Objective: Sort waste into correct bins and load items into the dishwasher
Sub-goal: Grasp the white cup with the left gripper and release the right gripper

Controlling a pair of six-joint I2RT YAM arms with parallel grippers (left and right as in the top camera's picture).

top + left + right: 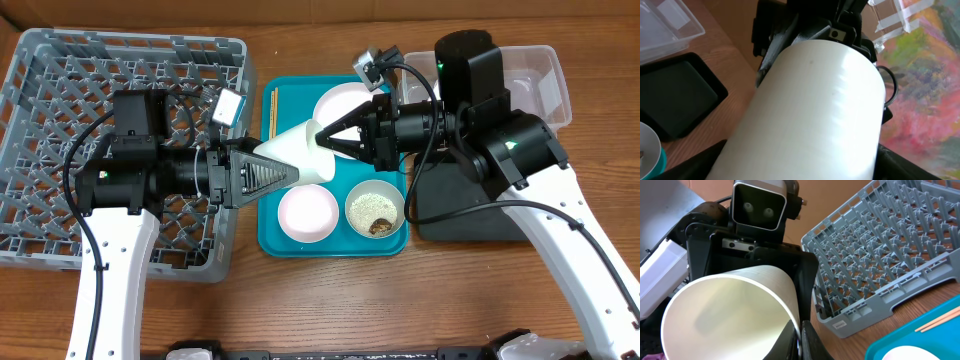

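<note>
While the grey lattice dish rack (60,90) is showing no dishes, I'm holding the small white cup (295,152) over the teal tray (270,236), right gripper (322,138) pinching its rim, left gripper (280,168) straddling it, grip unclear, other dishes waiting there.

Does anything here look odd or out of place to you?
Yes: the white cup hangs sideways in mid-air above the teal tray, its rim pinched by the right fingers while the left fingers flank its body. Nothing looks spilled or broken.
</note>
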